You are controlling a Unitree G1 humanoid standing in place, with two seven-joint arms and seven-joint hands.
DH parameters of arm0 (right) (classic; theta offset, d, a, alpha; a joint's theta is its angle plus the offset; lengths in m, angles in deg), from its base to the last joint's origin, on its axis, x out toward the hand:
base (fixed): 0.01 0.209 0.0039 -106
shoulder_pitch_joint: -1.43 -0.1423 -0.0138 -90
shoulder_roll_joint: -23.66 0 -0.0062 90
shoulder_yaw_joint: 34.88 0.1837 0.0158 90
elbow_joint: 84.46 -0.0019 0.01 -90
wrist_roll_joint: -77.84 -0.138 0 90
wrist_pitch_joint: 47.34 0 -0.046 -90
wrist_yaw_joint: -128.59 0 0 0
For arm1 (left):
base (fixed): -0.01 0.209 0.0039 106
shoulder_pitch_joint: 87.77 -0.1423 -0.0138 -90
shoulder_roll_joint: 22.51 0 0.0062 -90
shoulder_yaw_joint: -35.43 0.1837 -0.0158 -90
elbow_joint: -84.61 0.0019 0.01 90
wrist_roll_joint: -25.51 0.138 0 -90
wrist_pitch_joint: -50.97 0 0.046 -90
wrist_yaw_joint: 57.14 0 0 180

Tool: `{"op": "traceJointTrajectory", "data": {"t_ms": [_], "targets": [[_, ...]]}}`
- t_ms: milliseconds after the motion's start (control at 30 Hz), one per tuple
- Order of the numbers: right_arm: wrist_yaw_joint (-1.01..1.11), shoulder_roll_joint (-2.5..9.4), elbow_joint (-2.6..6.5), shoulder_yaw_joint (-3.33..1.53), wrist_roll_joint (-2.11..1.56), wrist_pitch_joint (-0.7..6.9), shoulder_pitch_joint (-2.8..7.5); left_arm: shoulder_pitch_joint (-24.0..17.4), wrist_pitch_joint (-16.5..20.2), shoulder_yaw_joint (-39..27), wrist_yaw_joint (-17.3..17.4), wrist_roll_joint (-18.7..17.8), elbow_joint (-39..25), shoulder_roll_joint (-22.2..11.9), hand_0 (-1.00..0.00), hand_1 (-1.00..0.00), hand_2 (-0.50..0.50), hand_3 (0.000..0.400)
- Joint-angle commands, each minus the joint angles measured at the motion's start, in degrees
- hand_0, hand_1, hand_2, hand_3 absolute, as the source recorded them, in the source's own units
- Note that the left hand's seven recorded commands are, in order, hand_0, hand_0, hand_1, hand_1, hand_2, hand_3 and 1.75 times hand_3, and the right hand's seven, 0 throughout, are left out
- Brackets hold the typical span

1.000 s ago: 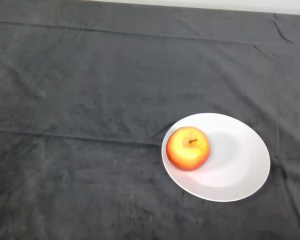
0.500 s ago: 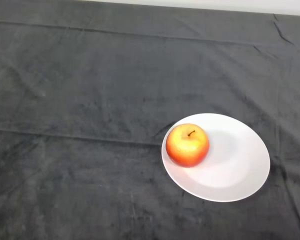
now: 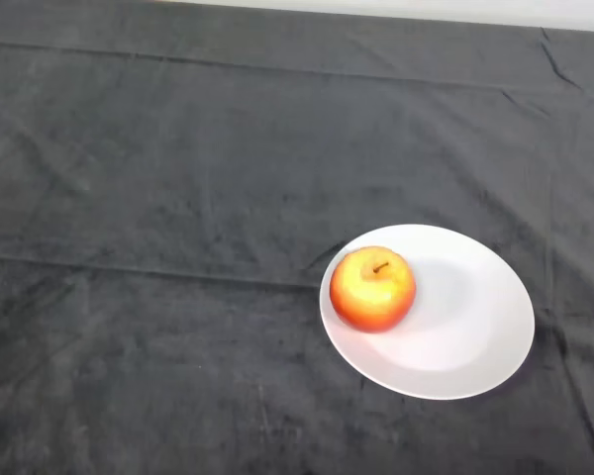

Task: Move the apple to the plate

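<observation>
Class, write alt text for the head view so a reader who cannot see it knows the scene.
A red and yellow apple sits stem up on the left part of a white plate. The plate rests on a dark cloth covering the table.

One head camera looks steeply down on the cloth-covered table (image 3: 178, 198), its far edge at top
</observation>
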Motion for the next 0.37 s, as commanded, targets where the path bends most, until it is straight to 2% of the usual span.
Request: {"op": "traceJointTrajectory", "data": {"t_ms": [33,367], "targets": [[0.51,1.37,3.48,-1.95,1.47,1.52,5.36,0.6,0.7,-2.3,0.6,-1.0,-1.7,0.0,0.00,0.00,0.00,0.000],[0.51,1.37,3.47,-1.95,1.47,1.53,5.37,0.6,0.9,-3.3,1.6,-0.7,-2.0,0.4,0.00,0.00,0.00,0.000]]}}
